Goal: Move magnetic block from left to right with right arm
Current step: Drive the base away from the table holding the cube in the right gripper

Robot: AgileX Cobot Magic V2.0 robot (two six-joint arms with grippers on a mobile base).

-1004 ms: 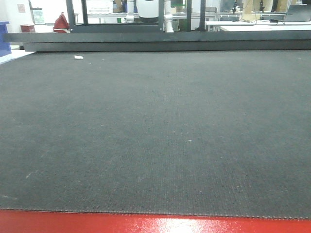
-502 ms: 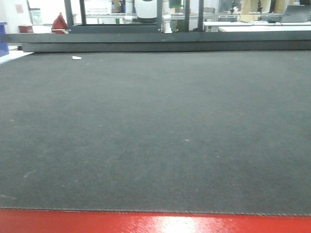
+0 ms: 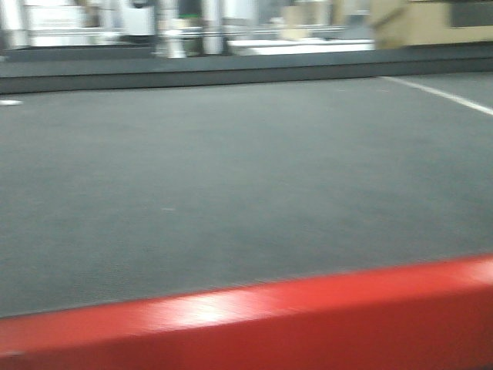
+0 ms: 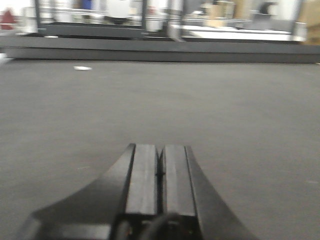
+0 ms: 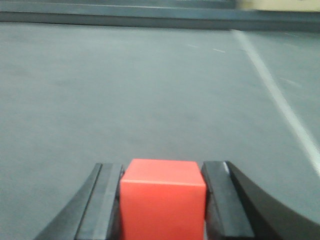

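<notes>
Block (image 5: 163, 200) sits grasped in the right claw (image 5: 162, 171), between its fingers; left claw (image 4: 161, 150) is clenched, fingers touching, above the mat (image 4: 240, 110).

Grey mat (image 3: 231, 169) bears one small white scrap (image 4: 82, 68).

1. The front view has swung to the right. The white scrap (image 3: 9, 102), earlier left of centre on the far mat (image 3: 231, 169), now sits at the left edge.
2. The red shape and the blue bin at far left have left the view.
3. A white line (image 3: 447, 94) on the mat has come into view at right, with a cardboard box (image 3: 408, 23) behind it at top right.
4. The red strip (image 3: 308, 316) along the bottom, earlier thin and level, is now thicker and rises to the right.
5. The picture has turned blurred, and the mat's weave shows only faintly.
</notes>
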